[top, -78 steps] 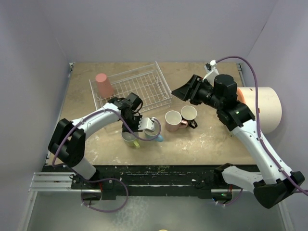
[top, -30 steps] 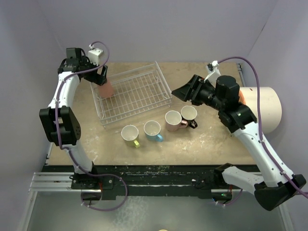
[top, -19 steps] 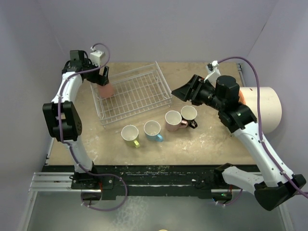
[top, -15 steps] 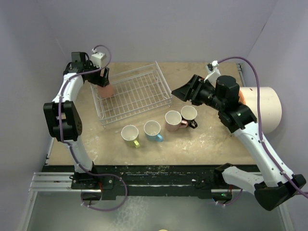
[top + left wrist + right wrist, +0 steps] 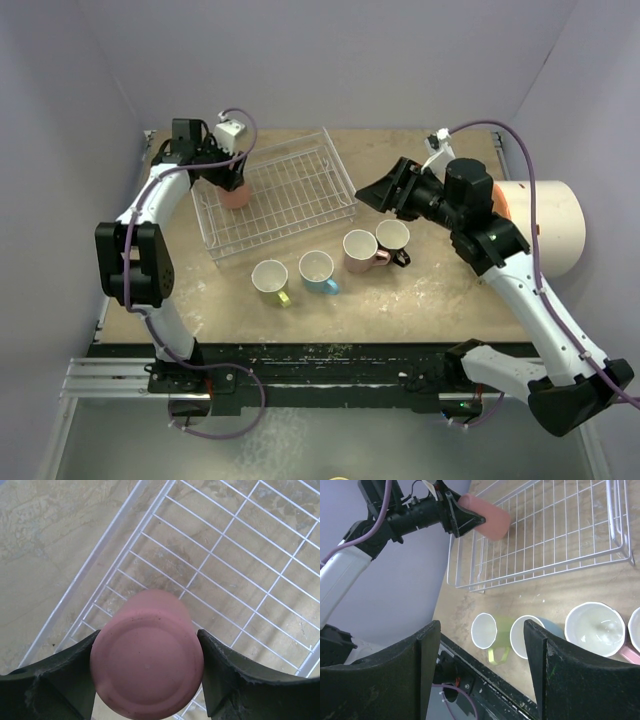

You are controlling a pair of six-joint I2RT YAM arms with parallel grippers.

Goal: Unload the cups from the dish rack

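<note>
Left tool [image 5: 147, 647] seemingly clamped — right tool [image 5: 482, 630] open, hovering.

left gripper [image 5: 232, 180] around coral cup [image 5: 238, 195] at dish rack [image 5: 300, 200] left end. yellow-green cup [image 5: 270, 278], blue cup [image 5: 317, 268], pink cup [image 5: 359, 247], black cup [image 5: 392, 237] upright on tabletop [image 5: 440, 290], off rack's near side.

Wire dish rack [image 5: 290, 192]; coral-red cup [image 5: 147, 675] seemingly matt.

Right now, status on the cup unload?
Left pincer shut on inverted coral-red mug in white wire dish rack. Right pincer open, empty. Nothing blocking.
</note>
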